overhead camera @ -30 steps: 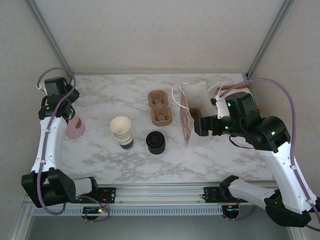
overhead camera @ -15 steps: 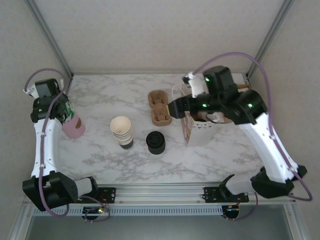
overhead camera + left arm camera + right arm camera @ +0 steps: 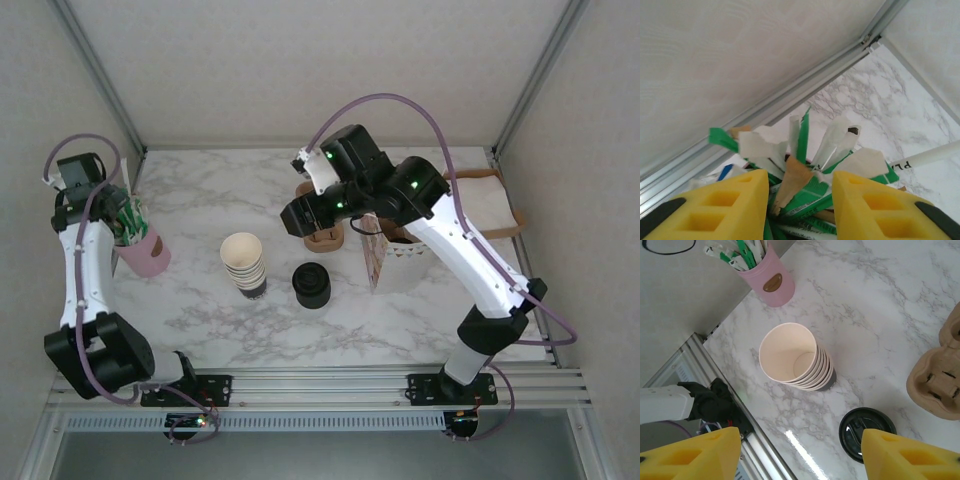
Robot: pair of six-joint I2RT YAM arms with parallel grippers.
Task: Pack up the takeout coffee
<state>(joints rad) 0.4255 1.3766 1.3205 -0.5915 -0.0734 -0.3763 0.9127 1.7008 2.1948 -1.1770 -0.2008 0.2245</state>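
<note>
The left wrist view gives a close look that the top view cannot. Green and white sachets point(image 3: 807, 150) fan up between the yellow fingers point(image 3: 725, 205) of the left gripper point(image 3: 800, 182). These fingers stand partly apart with a clear gap, and I cannot tell whether either pad touches a sachet. From above, that gripper hangs over the pink holder point(image 3: 142, 255) at the left edge of the marble table point(image 3: 200, 320), with the sachets bunched inside the holder.

The right wrist view looks down into the stack of cream cups point(image 3: 790, 357). The top cup is empty, and the lowest cup shows a dark wall. To the right and nearer stands the stack of black lids point(image 3: 867, 432), apart from the cups. The right gripper point(image 3: 800, 437) has its fingers spread wide, with marble, part of the metal rail and the edge of a black lid between them. The lids appear just inside one fingertip.

The top view adds that this gripper hovers over the pulp carriers point(image 3: 325, 238) and partly covers them. The wells that the right wrist view shows are empty. Further right a patterned paper bag point(image 3: 372, 262) stands upright. Its mouth is behind the arm, so I cannot tell what it contains.

I cannot tell where the takeout coffee itself stands, nor how it lies relative to either pair of fingers.
</note>
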